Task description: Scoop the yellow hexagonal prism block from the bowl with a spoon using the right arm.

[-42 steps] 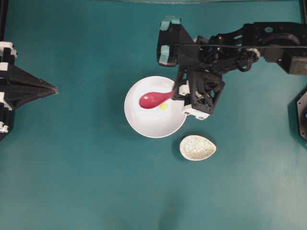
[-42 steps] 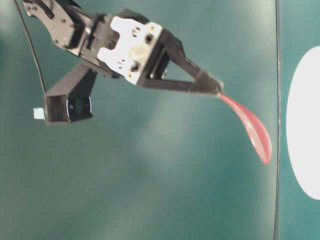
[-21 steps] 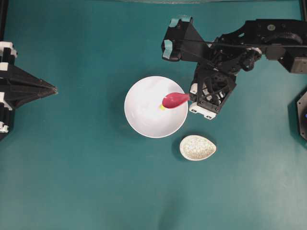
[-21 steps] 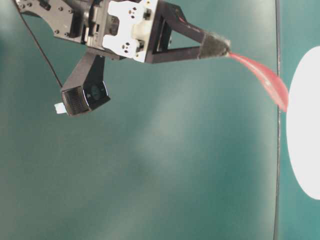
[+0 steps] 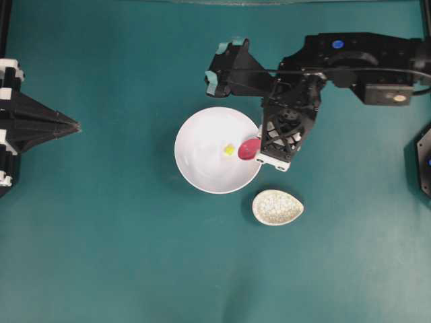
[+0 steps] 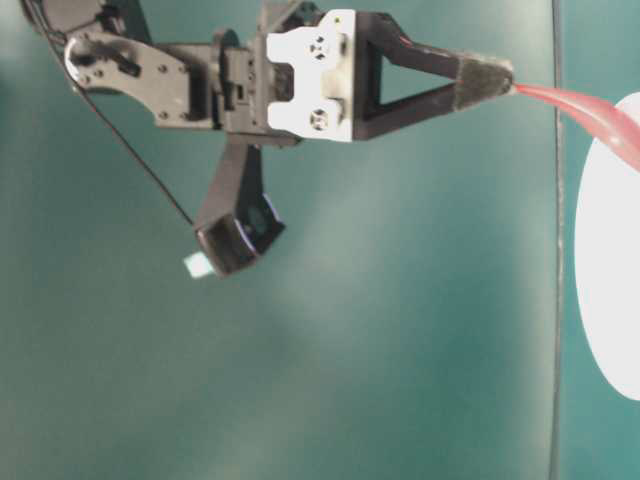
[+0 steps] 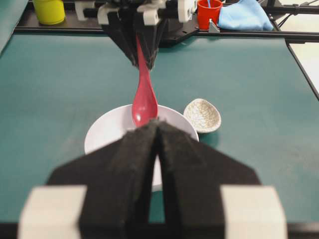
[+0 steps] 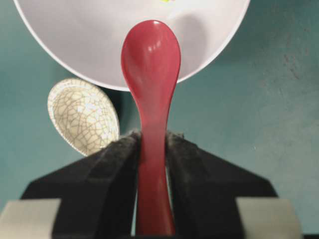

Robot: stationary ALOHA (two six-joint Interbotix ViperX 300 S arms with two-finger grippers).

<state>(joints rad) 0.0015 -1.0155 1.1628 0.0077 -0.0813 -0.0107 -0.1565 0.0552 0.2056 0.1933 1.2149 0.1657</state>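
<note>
The yellow hexagonal prism block (image 5: pixel 229 149) lies loose in the white bowl (image 5: pixel 195 131), right of its centre. My right gripper (image 5: pixel 260 143) is shut on the handle of the pink-red spoon (image 5: pixel 248 149). The scoop hangs over the bowl's right rim, just right of the block and apart from it. In the right wrist view the spoon (image 8: pixel 151 55) runs from the pads (image 8: pixel 124 149) toward the bowl (image 8: pixel 99 40), and the block (image 8: pixel 167 1) barely shows at the top edge. My left gripper (image 5: pixel 75 125) rests shut and empty at the far left.
A small speckled egg-shaped dish (image 5: pixel 277 206) sits just below and right of the bowl. At the table's far end stand a yellow cup (image 7: pixel 49 10), a red cup (image 7: pixel 209 12) and a blue cloth (image 7: pixel 244 15). Black frame rails border the teal mat.
The right arm drew the spoon rightward across the bowl, from left of the block to the right rim. The left arm stayed still.
</note>
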